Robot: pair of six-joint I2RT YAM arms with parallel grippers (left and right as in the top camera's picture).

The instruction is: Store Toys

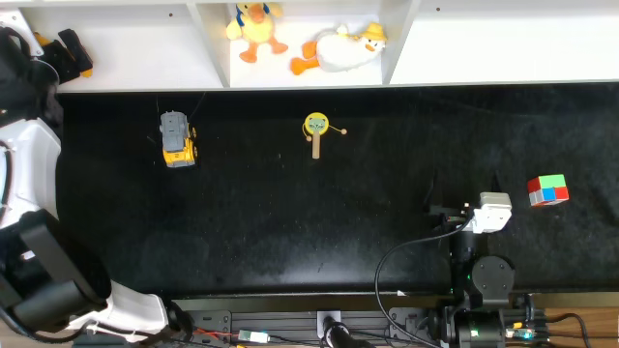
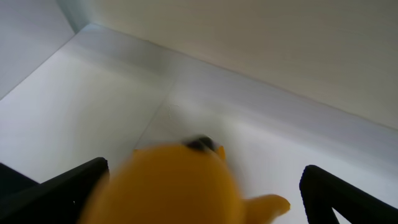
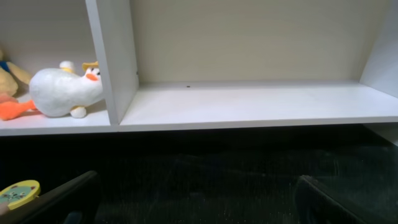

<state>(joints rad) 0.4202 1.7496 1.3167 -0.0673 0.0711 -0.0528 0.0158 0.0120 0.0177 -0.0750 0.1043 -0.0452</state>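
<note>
From above, the truck (image 1: 177, 139), rattle (image 1: 316, 127) and cube (image 1: 547, 190) lie on the table (image 1: 290, 232), not yet stored. At the left wrist, the left gripper (image 2: 205, 196) is spread around an orange toy (image 2: 165, 186) inside the shelf (image 2: 112, 93) corner; best to back straight out so neither finger drags it. The right gripper (image 3: 199, 199), also spread, holds nothing.

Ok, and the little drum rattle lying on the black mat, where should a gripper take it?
By its wooden handle, from straight above, closing across the stick. The rattle lies flat on the mat with the thin handle pointing toward the arm bases; the round head looks wider and flatter, likely a poorer hold.
</note>
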